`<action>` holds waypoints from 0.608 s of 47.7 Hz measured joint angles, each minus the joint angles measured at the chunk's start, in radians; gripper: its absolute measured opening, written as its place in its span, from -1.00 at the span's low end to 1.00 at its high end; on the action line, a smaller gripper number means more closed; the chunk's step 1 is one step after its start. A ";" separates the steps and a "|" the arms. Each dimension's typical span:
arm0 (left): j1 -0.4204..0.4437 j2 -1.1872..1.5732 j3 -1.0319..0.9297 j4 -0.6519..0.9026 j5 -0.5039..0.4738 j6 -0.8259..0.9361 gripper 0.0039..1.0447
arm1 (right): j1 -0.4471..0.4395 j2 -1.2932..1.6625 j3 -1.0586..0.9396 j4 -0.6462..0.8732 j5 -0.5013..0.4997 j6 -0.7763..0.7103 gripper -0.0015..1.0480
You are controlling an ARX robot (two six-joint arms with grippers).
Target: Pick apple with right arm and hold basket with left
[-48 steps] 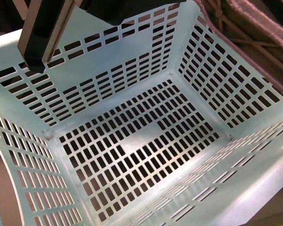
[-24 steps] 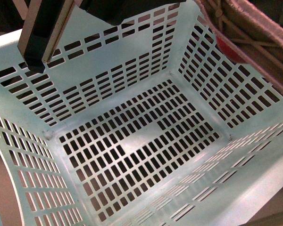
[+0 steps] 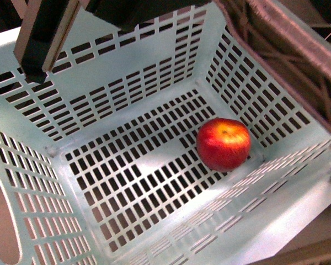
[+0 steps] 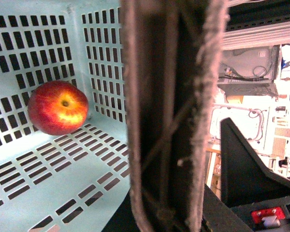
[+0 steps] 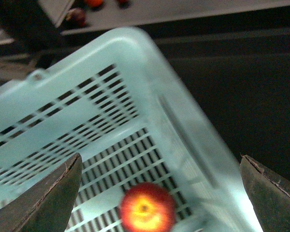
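The mint-green slotted basket (image 3: 127, 72) fills the front view. The red apple (image 3: 223, 143) with a yellow blush lies on its floor near the right-hand corner, free of both grippers. It also shows in the left wrist view (image 4: 58, 107) and, blurred, in the right wrist view (image 5: 147, 212). My left gripper (image 3: 41, 41) is a dark block at the basket's far left rim, shut on the basket (image 4: 48, 164). My right gripper (image 5: 159, 157) is open and empty above the basket (image 5: 87, 116), its fingers (image 5: 53, 198) wide apart on either side of the apple below.
A brown woven band (image 3: 287, 49) passes above the basket's right wall; it crosses the middle of the left wrist view (image 4: 164, 121). A dark maroon fruit (image 5: 77, 17) and an orange fruit (image 5: 94, 2) lie on a grey surface beyond the basket.
The apple, absent a second ago and a red glimpse outside the right wall half a second ago, now lies on the basket floor. The basket has shifted slightly.
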 joint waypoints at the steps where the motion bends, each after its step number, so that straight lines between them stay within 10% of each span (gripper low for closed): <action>1: 0.000 0.000 0.000 0.000 0.000 -0.001 -0.87 | -0.015 -0.019 -0.006 -0.008 0.031 0.000 0.83; 12: 0.000 0.000 0.000 0.000 0.004 0.002 -0.87 | -0.114 -0.165 -0.053 -0.052 0.183 -0.009 0.83; 19: 0.000 0.000 0.000 0.000 0.008 -0.008 -0.87 | -0.164 -0.194 -0.212 0.308 -0.082 -0.181 0.45; 29: 0.000 0.000 0.000 0.000 -0.002 -0.006 -0.87 | -0.198 -0.294 -0.337 0.410 -0.140 -0.268 -0.18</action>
